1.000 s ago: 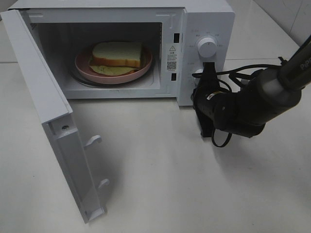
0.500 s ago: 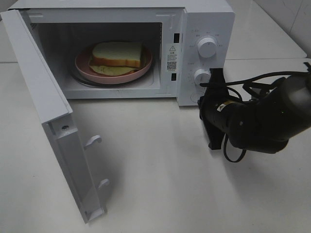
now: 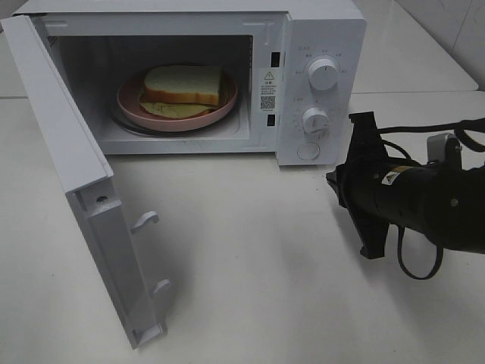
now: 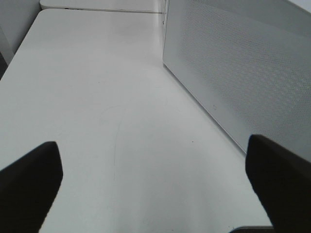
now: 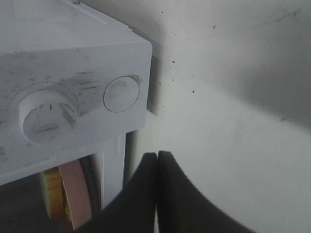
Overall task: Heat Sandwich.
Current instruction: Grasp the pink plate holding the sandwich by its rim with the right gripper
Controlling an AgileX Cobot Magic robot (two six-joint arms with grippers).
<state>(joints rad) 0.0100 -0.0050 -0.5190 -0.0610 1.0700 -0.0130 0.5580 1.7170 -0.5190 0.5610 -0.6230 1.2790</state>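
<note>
The right gripper (image 5: pixel 156 158) is clenched on nothing, its two dark fingers pressed flat together at the bottom of the right wrist view, just off the microwave's (image 3: pixel 322 34) lower knob (image 5: pixel 46 114) and round button (image 5: pixel 121 93). The left gripper (image 4: pixel 150 143) stands released, fingers in the lower corners, over bare table (image 4: pixel 97 87) beside the perforated door (image 4: pixel 233 73). It is out of the high view. Only that view shows the whole sandwich (image 3: pixel 183 85), on the pink plate (image 3: pixel 220 108) in the open cavity, upper centre.
</note>
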